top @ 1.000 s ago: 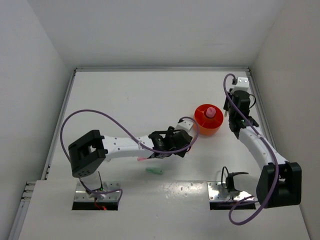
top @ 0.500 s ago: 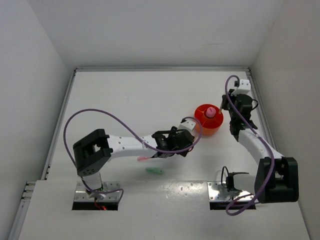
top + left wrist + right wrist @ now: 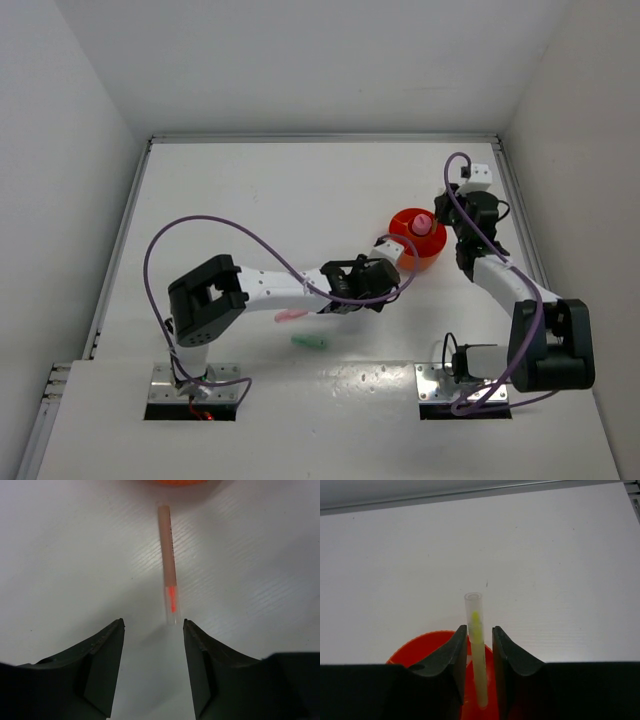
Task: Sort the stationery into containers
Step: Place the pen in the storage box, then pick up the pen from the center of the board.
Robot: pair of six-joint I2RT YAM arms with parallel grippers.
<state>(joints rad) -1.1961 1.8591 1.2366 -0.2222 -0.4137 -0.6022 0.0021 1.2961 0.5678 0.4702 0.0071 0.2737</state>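
Note:
The orange cup [image 3: 415,250] stands right of centre with a pink-capped tube [image 3: 422,222] upright in it. My left gripper [image 3: 392,268] is open and empty just near-left of the cup. In the left wrist view its jaws [image 3: 152,625] are spread over the table, with a pink stick [image 3: 168,555] lying just ahead and the cup's rim [image 3: 180,482] beyond. My right gripper [image 3: 452,228] is at the cup's right side. In the right wrist view its jaws [image 3: 480,630] stand slightly apart around a yellow stick [image 3: 476,645] whose lower end is inside the cup [image 3: 425,650].
Another pink stick [image 3: 290,316] and a green marker [image 3: 310,342] lie on the table near-left of the left wrist. White walls close in the table at the back and on both sides. The arm bases sit at the near edge.
My left gripper has moved right toward the cup. My right gripper has moved slightly in and down at the cup's right side with the yellow stick.

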